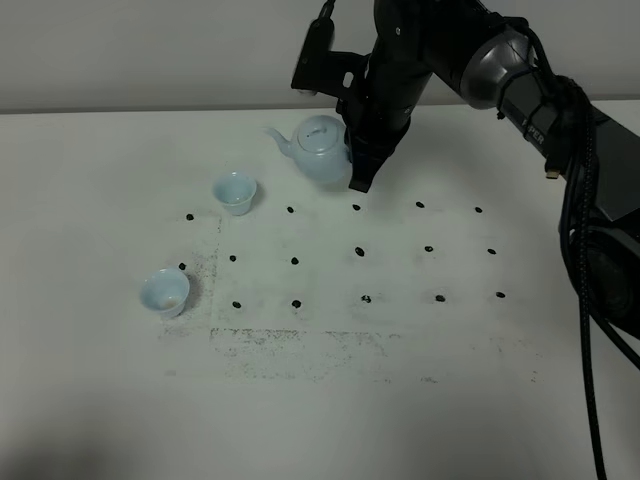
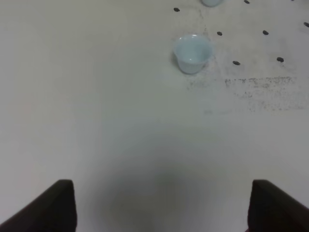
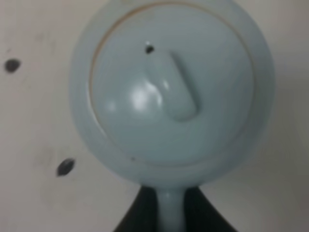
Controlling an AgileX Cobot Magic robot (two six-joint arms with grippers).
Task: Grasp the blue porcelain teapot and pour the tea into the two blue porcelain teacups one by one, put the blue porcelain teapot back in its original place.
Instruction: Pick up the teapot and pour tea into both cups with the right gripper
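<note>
Spreading across the high view, a white, scuffed tabletop [image 1: 100, 400] carries a grid of small black dots [image 1: 360, 251]. The black right arm [image 1: 480, 60] reaches in from the right rear, a detail neither wrist camera gives. At the back of the table is the pale sky-blue glossy round-bellied teapot [image 1: 318, 148], its spout pointing left. It hangs above the surface, held up by the right gripper.

The right wrist view looks straight down on the teapot's knobbed lid [image 3: 174, 92] and shows what the high view hides: the right gripper [image 3: 170, 217] is clamped tight on the loop handle [image 3: 170, 205], a dark finger [image 3: 140, 217] on each side.

The two small pale-blue handleless porcelain teacups stand upright left of the teapot, one near its spout [image 1: 235, 192] and one nearer the front [image 1: 165, 292], well apart.

Only the left wrist view shows the left gripper [image 2: 161, 208]. Its dark fingers [image 2: 53, 208] are spread wide over bare table, holding nothing, with the front cup ahead.
</note>
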